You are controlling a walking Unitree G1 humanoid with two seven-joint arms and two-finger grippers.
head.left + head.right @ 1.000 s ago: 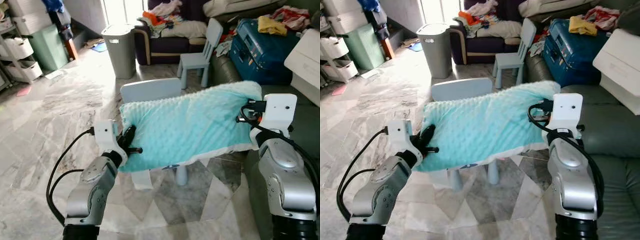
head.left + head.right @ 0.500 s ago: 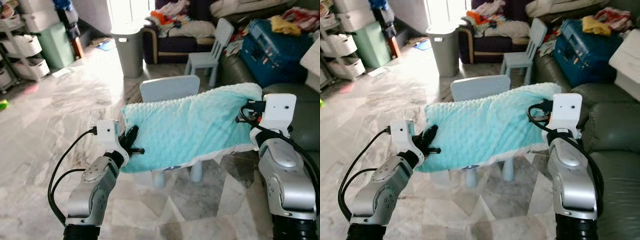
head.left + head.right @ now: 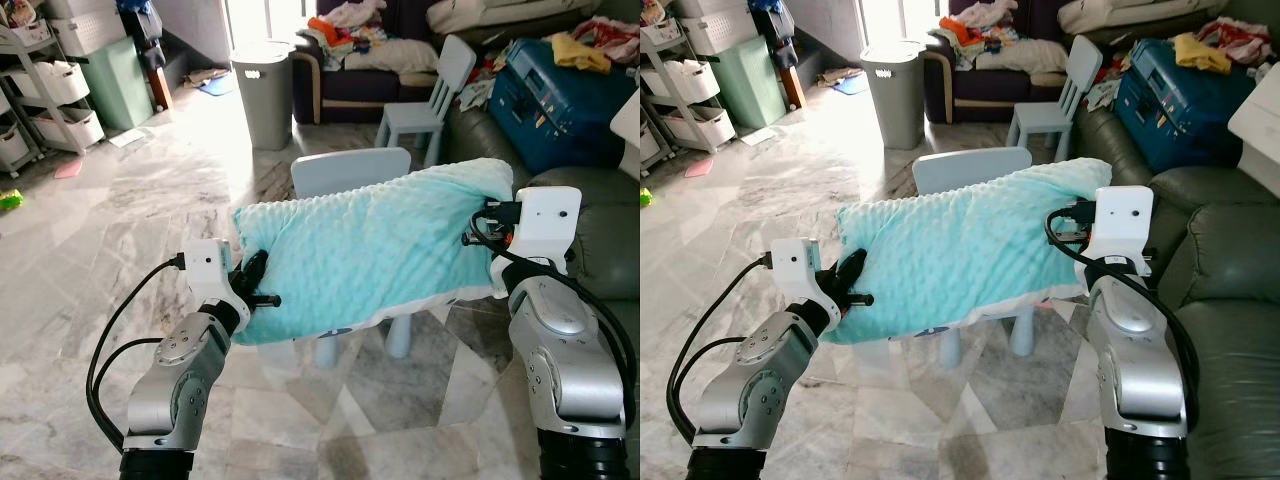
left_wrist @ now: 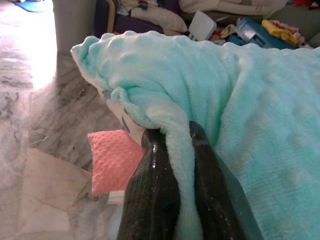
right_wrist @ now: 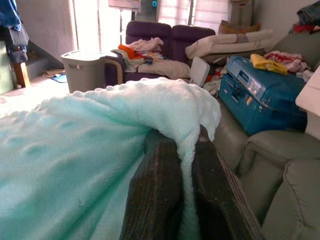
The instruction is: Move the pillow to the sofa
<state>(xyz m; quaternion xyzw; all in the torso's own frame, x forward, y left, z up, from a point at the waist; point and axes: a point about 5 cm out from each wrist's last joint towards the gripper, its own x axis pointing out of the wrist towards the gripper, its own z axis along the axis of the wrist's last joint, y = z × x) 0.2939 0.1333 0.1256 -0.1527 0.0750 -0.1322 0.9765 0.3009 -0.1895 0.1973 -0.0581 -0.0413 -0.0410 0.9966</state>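
A mint-green dotted pillow (image 3: pixel 370 250) hangs stretched in the air between my two arms, above a small pale-blue chair (image 3: pixel 352 175). My left gripper (image 3: pixel 250 285) is shut on the pillow's left edge; the fabric fold sits pinched between its black fingers (image 4: pixel 155 195). My right gripper (image 3: pixel 480 228) is shut on the pillow's right edge, fabric (image 5: pixel 185 125) squeezed between its fingers (image 5: pixel 155 190). The dark green leather sofa (image 3: pixel 600 240) lies to my right, next to my right arm.
A blue suitcase (image 3: pixel 550 95) and a white box sit on the sofa farther back. A second pale-blue chair (image 3: pixel 425 100), a grey bin (image 3: pixel 262 90), a purple couch piled with clothes (image 3: pixel 350 60) and shelves (image 3: pixel 50 90) line the marble floor. A pink cushion (image 4: pixel 112 160) lies below.
The camera has turned, so the small chair under the pillow has slid rightwards in view. Both grippers keep their hold on the pillow, which stays stretched between them.
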